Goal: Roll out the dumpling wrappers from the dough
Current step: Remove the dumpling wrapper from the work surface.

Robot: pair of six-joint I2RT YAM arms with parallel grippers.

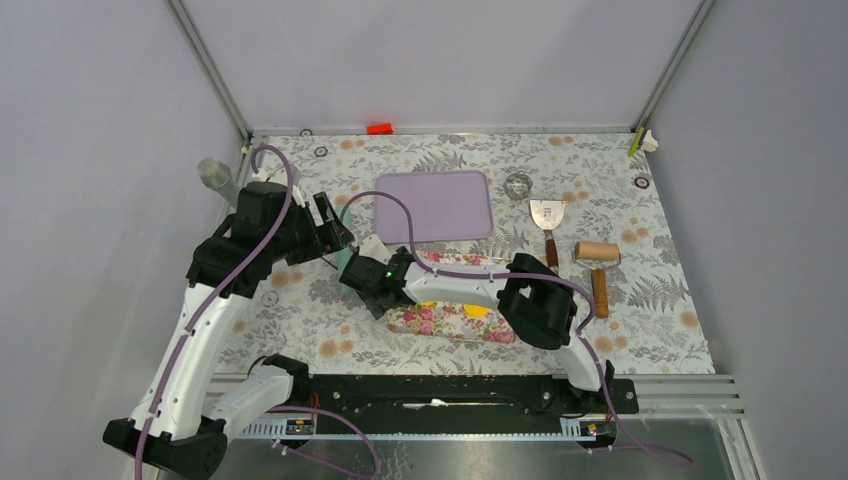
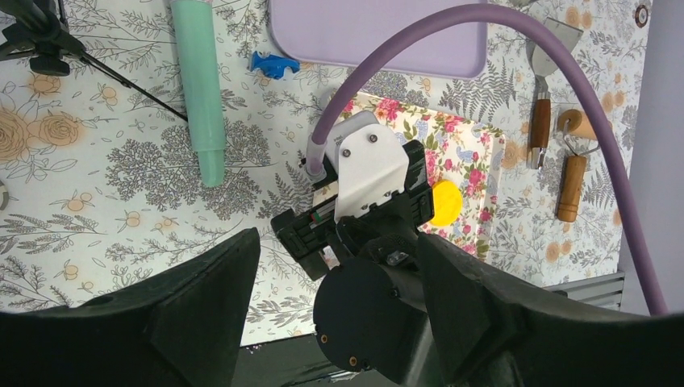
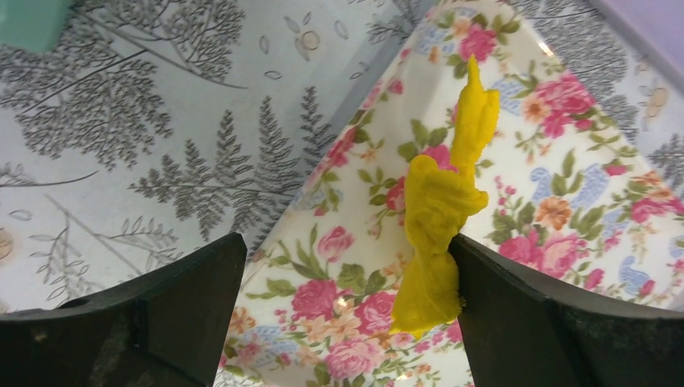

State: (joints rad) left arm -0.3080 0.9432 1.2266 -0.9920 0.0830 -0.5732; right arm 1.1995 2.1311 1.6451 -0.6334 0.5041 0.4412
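Though unclamped, dough point(image 3: 440, 214) against right fingers point(image 3: 532, 322).

Probably a lab: grey-walled booth point(image 1: 450, 60) around a patterned table point(image 1: 662, 332).

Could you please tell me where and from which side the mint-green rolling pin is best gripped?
Grip the mint-green rolling pin across its thick barrel, coming straight down from above with the jaws astride its length. It lies flat on the table, and the barrel is even in width there; its narrower end would likely offer less hold.
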